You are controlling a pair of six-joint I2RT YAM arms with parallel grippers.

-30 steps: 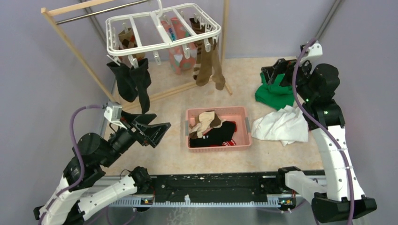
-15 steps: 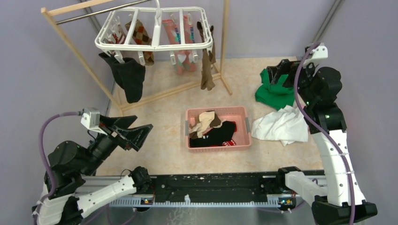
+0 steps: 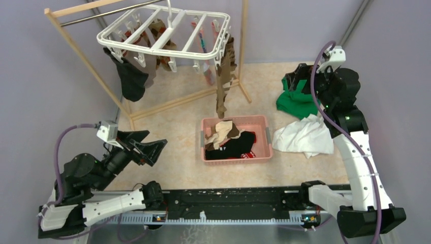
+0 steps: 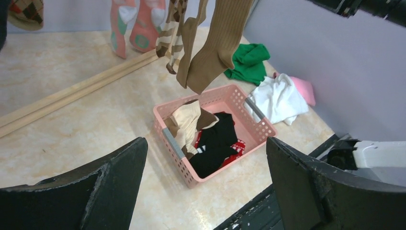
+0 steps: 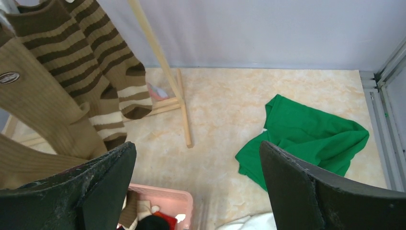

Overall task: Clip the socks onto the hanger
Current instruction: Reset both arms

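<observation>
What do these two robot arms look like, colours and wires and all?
Both arms have white link shells with black joints. A purple cable loops along the left arm, another along the right arm. The left gripper and right gripper each have two broad black wedge-shaped fingers and a white camera block.

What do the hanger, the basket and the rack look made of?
Hanger: probably moulded plastic, white, smooth, thin uniform bars.
Basket: pink plastic, matte, walls perforated with small holes.
Rack: pale wood, apparently unpainted, with square-cut tan posts; its top rod looks like grey metal.
</observation>
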